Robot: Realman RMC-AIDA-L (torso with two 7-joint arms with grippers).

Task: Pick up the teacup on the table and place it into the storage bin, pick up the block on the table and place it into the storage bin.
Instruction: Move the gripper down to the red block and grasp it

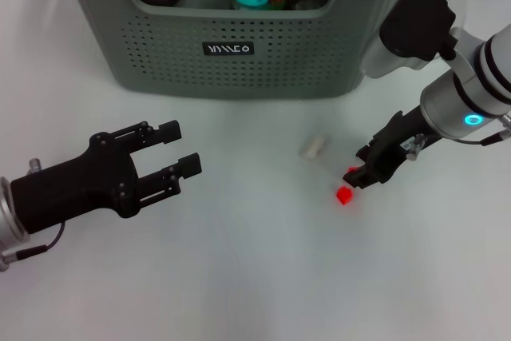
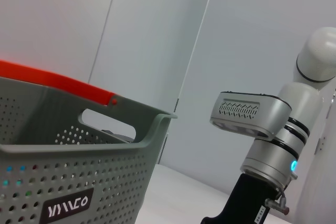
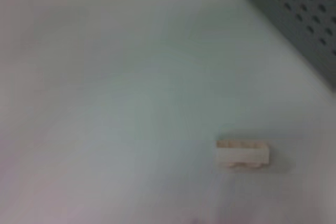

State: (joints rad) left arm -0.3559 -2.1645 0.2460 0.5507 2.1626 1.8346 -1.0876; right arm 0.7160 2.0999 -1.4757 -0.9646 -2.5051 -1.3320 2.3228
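Right pincer low by the blocks on the worktop

The right pincer [image 1: 357, 175], state unclear, hovers beside a red block [image 1: 344, 195]; a pale block [image 1: 314, 148] lies near the storage bin [image 1: 239, 53]. The left pincer [image 1: 185, 149] waits apart, fingers spread.

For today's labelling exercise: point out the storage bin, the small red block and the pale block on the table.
storage bin [image 1: 160, 45], head view, perforated front wall.
red block [image 1: 344, 195], head view, top face.
pale block [image 3: 243, 153], right wrist view, long side face.
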